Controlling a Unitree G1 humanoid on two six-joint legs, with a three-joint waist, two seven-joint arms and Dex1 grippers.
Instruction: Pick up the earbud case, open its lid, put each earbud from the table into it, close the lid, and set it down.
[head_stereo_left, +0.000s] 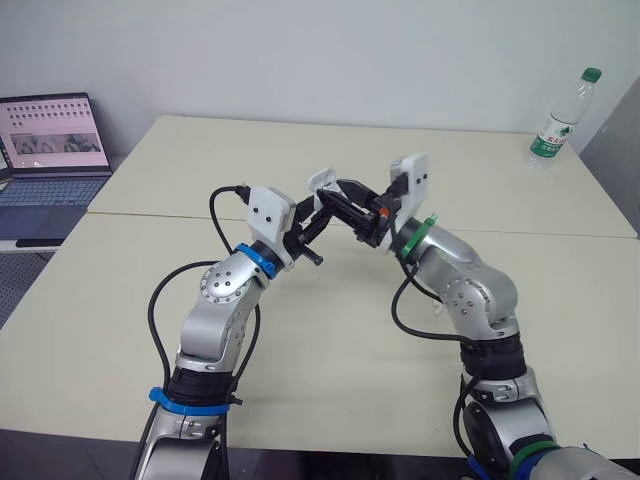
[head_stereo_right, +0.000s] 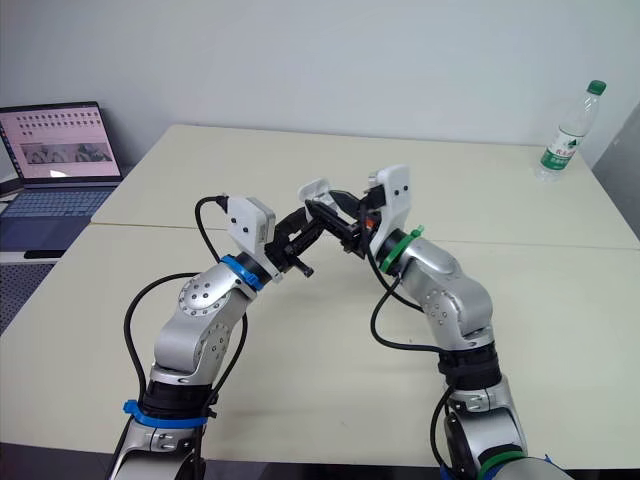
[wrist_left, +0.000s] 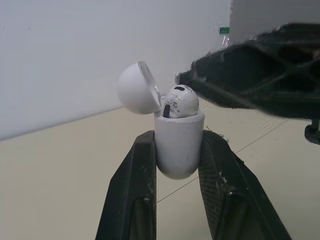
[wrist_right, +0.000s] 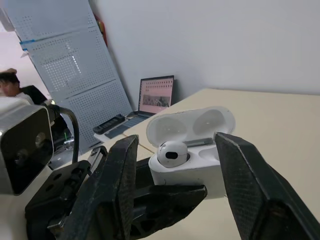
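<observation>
The left pincer (wrist_left: 178, 142) is clamped on the lower body of the earbud case (wrist_left: 179, 157), holding it upright above the counter (head_stereo_left: 400, 150). Its lid (wrist_left: 137, 95) is hinged open and one earbud (wrist_left: 179, 102) sits inside. The right pincer (wrist_right: 177, 145) is partly open and empty, its fingers either side of the case's open top.

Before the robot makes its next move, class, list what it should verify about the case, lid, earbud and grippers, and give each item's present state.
1. Earbud case gripped firmly by the left gripper: ok.
2. Lid swung fully open: ok.
3. One earbud seated in the case: ok.
4. Case fully loaded: not ok.
5. Right gripper open, beside the case: ok.
6. Lid closed for set-down: not ok.
</observation>
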